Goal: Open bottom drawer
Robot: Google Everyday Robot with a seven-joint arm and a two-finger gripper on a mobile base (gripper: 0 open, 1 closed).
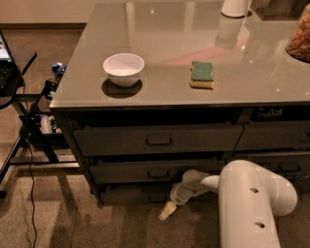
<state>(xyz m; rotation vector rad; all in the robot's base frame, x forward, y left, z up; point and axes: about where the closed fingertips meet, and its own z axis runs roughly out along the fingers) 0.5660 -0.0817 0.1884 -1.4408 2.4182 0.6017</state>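
The bottom drawer (pixel 128 194) is the slim dark front lowest in the wide column, under two taller drawers (pixel 157 140). It sits slightly out from the cabinet; its handle is just left of my gripper. My gripper (pixel 168 211) reaches down in front of the drawer's middle, its pale fingertip pointing at the floor just before the drawer front. My white arm (pixel 249 203) fills the lower right.
On the grey counter (pixel 193 48) stand a white bowl (pixel 124 69), a green-and-yellow sponge (pixel 201 74), a white cup (pixel 236 7) and a snack jar (pixel 299 38). Narrower drawers (pixel 273 135) lie to the right. A stand with cables (pixel 29 131) is at the left.
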